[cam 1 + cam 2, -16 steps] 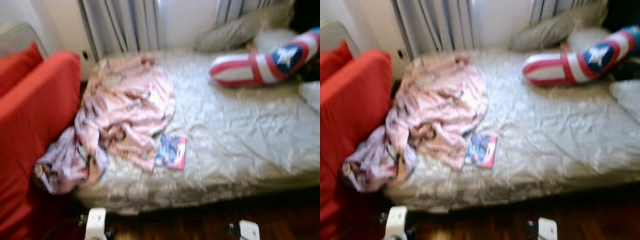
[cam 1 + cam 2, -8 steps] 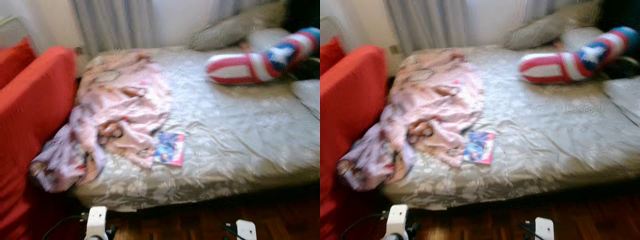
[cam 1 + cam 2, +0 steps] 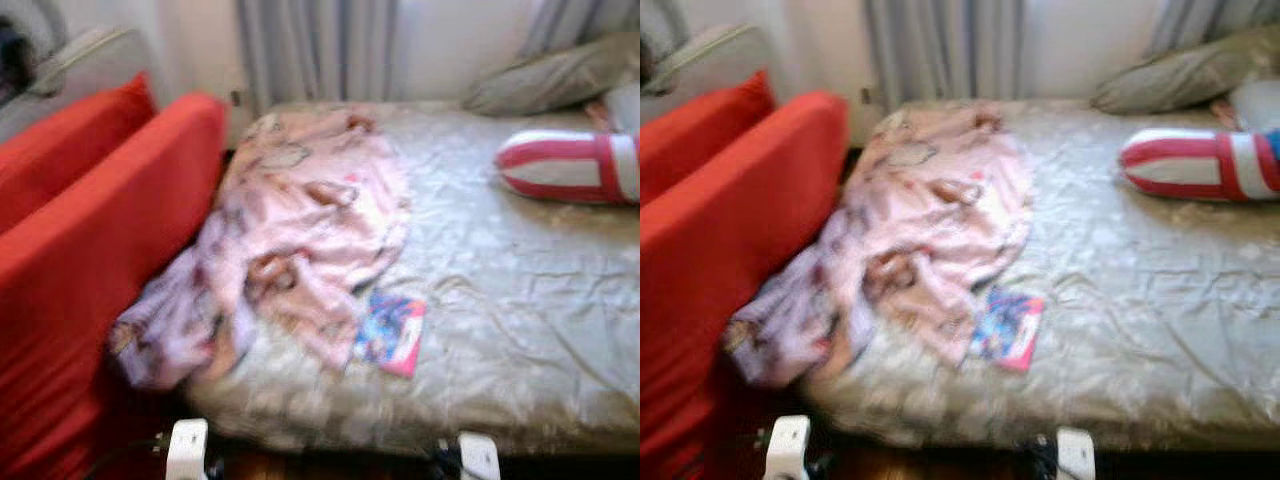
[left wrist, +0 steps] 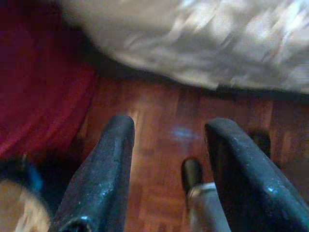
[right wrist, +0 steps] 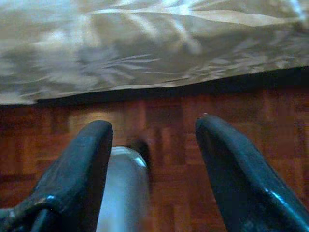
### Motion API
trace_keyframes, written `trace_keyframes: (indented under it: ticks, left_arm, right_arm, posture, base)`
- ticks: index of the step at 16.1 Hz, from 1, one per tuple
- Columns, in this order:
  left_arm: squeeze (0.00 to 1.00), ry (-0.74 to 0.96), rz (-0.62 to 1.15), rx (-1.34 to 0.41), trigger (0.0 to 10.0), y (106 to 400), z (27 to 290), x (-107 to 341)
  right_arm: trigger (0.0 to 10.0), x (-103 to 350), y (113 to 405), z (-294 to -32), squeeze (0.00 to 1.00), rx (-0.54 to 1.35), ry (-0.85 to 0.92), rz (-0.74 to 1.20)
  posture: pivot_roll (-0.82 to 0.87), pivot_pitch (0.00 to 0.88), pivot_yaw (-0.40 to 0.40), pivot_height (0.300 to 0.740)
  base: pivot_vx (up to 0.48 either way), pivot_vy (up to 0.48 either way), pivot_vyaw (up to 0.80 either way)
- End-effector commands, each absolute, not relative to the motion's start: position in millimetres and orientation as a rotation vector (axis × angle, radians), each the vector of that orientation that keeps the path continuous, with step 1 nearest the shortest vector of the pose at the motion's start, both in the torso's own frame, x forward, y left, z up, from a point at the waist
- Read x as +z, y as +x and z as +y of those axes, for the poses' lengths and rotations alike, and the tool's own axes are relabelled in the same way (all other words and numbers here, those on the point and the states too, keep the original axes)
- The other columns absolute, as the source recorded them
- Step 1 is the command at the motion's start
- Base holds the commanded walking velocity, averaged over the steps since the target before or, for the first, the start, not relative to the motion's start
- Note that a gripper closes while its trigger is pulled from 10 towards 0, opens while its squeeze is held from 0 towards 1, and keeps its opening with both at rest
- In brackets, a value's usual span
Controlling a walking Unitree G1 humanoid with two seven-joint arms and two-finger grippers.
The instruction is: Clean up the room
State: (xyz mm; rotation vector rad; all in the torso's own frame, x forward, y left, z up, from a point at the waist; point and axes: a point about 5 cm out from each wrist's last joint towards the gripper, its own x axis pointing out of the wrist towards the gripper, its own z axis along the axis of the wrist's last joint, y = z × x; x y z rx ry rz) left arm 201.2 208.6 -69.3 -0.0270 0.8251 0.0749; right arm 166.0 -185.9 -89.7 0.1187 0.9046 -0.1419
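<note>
A bed (image 3: 520, 300) with a pale, leaf-patterned cover is the landmark here. The head views are blurred, and no writing or brand can be read on anything.

A pink blanket (image 3: 300, 230) lies crumpled on the bed's left part. Its long axis runs from the far edge of the bed, near the curtain (image 3: 315, 50), toward the near left corner, where a purplish end hangs over the bed's side, beside the red sofa (image 3: 90, 260). Printed figures cover it, too smeared to make out.

A small book (image 3: 390, 333) lies flat on the bed, touching the blanket's near edge. Its cover is blue and pink; its long axis points from the near edge of the bed toward the far edge, slightly tilted. Any title on it is unreadable.

A red-and-white striped cushion (image 3: 570, 165) lies on the bed's far right part, its long axis along the bed's length. A grey pillow (image 3: 555, 78) sits behind it at the far right corner.

The left gripper (image 4: 169, 164) hangs low before the bed's near side, over the wood floor (image 4: 159, 111), its fingers spread apart with nothing between them. The right gripper (image 5: 152, 159) hangs likewise over the floor below the bed's cover edge, fingers spread wide, holding nothing.
</note>
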Motion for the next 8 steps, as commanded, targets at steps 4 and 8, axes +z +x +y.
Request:
trace_keyframes:
  ticks: [4, 8]
  left_arm:
    - [0.0, -0.035, 0.8, 0.067, 10.0, 204, 207, -68]
    - [0.0, -0.082, 0.623, 0.029, 10.0, 239, 201, -43]
  right_arm:
    - [10.0, -85, 175, -189, 0.0, -0.146, 0.118, 0.862]
    - [10.0, -62, 213, -190, 0.0, -0.089, 0.062, 0.692]
  posture:
    - [-0.03, 0.068, 0.031, 0.74]
    - [-0.04, 0.07, 0.033, 0.74]
  base:
    - [0.233, 0.0, 0.0]
    - [0.0, 0.0, 0.0]
